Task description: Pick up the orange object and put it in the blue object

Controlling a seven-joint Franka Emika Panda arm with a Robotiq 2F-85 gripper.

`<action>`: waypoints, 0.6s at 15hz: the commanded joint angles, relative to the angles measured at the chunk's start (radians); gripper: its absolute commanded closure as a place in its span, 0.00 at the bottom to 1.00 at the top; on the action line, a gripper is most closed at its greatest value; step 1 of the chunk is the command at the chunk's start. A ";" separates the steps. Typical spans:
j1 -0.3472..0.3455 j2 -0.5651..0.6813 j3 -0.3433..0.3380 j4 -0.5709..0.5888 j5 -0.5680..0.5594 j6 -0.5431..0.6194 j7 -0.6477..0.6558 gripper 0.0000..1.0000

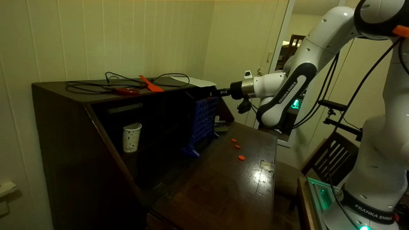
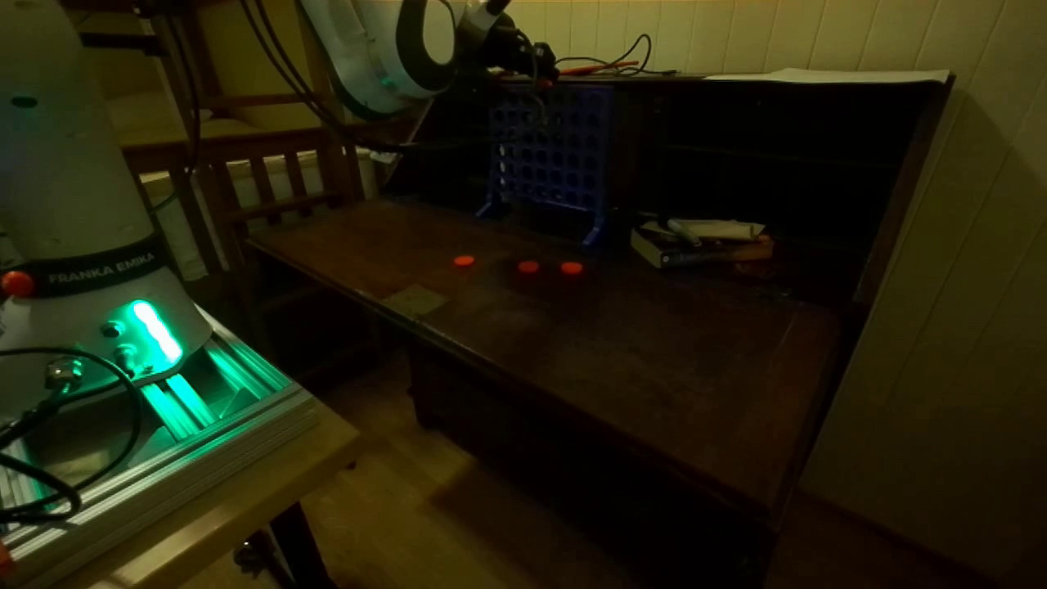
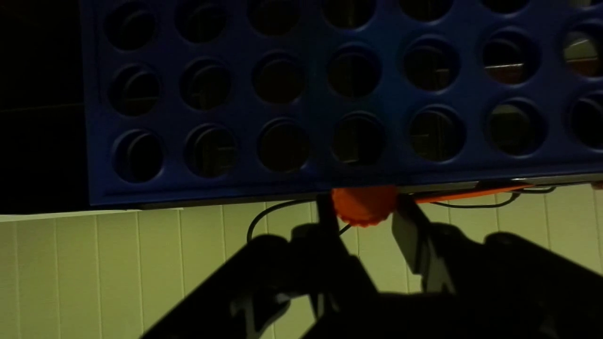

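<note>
Now watch the orange disc (image 3: 364, 205): pinched by the gripper (image 3: 365, 201), closed to just that width, right at the top rim of the blue rack (image 3: 318, 108). Properly seated? Can't tell! Released off-line, could tumble to the desk (image 1: 211, 191); pushed crooked, could jam.

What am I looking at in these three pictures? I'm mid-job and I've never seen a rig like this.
The machine is a white robot arm with a black two-fingered gripper. Two pictures look on from outside it; the third is taken from its wrist and shows things upside down, with the pale panelled wall at the bottom. On the dark brown wooden desk lie three small round orange discs, in front of an upright blue frame full of round holes. A fourth orange disc seems held in the gripper at the frame's top edge, partly hidden there, so I can't tell whether it is partly inside.
</note>
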State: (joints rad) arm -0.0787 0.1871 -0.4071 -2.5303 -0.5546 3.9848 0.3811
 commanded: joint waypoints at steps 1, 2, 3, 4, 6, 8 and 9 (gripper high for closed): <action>-0.132 -0.011 0.117 -0.010 -0.029 -0.003 -0.025 0.90; -0.152 -0.008 0.137 -0.008 -0.027 -0.002 -0.029 0.90; -0.168 -0.008 0.153 -0.007 -0.027 -0.002 -0.030 0.90; -0.182 -0.007 0.166 -0.006 -0.028 -0.001 -0.030 0.90; -0.203 -0.012 0.187 -0.008 -0.031 -0.003 -0.025 0.39; -0.217 -0.014 0.200 -0.010 -0.037 -0.002 -0.020 0.26; -0.223 -0.016 0.205 -0.010 -0.039 -0.002 -0.019 0.18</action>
State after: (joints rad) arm -0.2640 0.1850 -0.2274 -2.5333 -0.5546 3.9848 0.3580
